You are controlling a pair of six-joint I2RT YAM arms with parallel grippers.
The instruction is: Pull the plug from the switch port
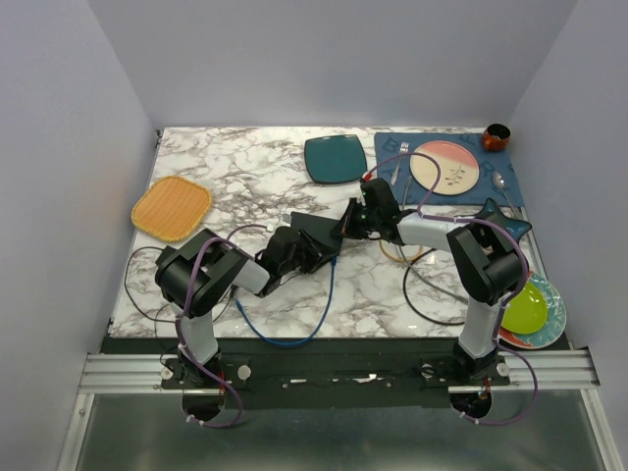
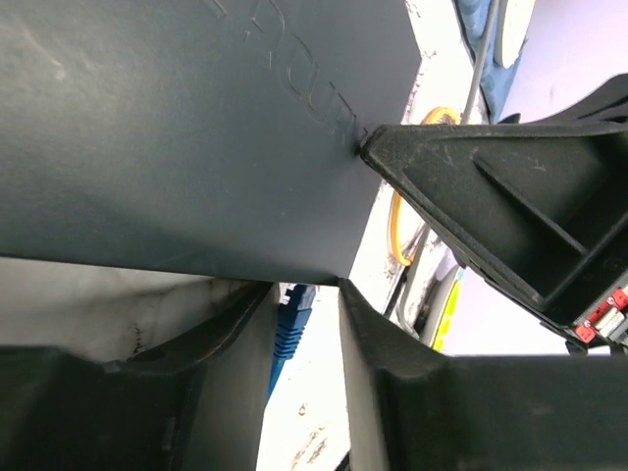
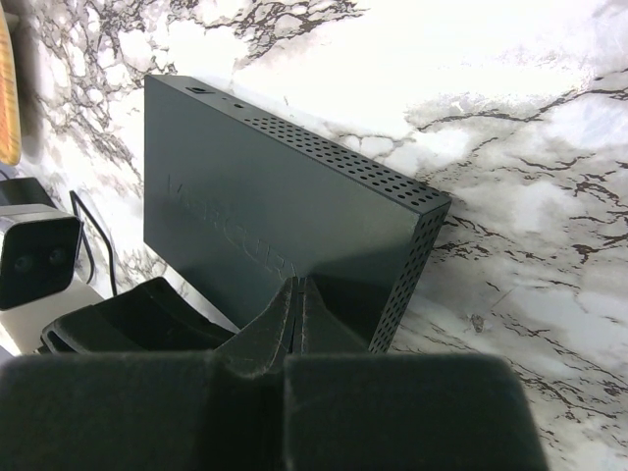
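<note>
Teal plate (image 1: 335, 158), orange mat (image 1: 172, 208), brown cup (image 1: 496, 136).

We see only part of the switch (image 2: 196, 128): the left wrist view cuts it off at top and left, and its sockets are out of sight. The blue plug (image 2: 291, 329) disappears tip-first behind the switch's edge. We cannot read the faint embossed lettering (image 2: 294, 69)

Matte-black flat switch (image 3: 265, 216) mid-table, blue plug (image 2: 291, 319) at its edge
</note>
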